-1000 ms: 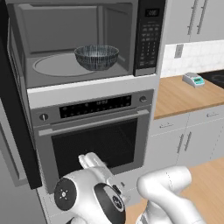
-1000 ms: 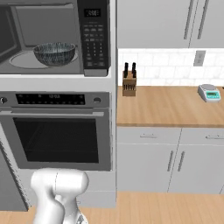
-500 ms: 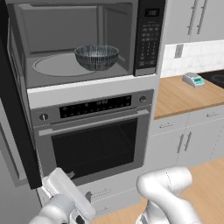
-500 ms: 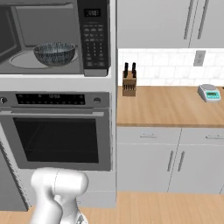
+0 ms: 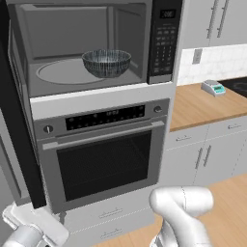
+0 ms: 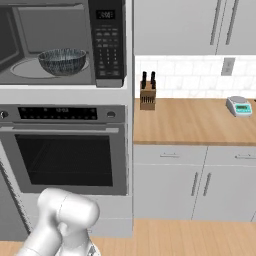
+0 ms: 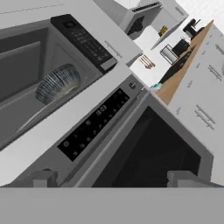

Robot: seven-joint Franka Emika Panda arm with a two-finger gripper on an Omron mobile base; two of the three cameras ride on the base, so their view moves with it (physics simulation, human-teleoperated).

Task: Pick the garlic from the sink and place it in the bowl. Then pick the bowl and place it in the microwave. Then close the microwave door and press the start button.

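Claw (image 7: 112, 178) empty, fingers spread, low before the oven; microwave door (image 5: 19, 125) hangs open above-left, bowl (image 5: 106, 62) inside the microwave (image 5: 91, 43); judged stiff and light-swinging, so push its outer free edge.

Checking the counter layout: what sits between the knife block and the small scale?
Nothing: in the right base view, bare wooden counter runs from the knife block to the scale.
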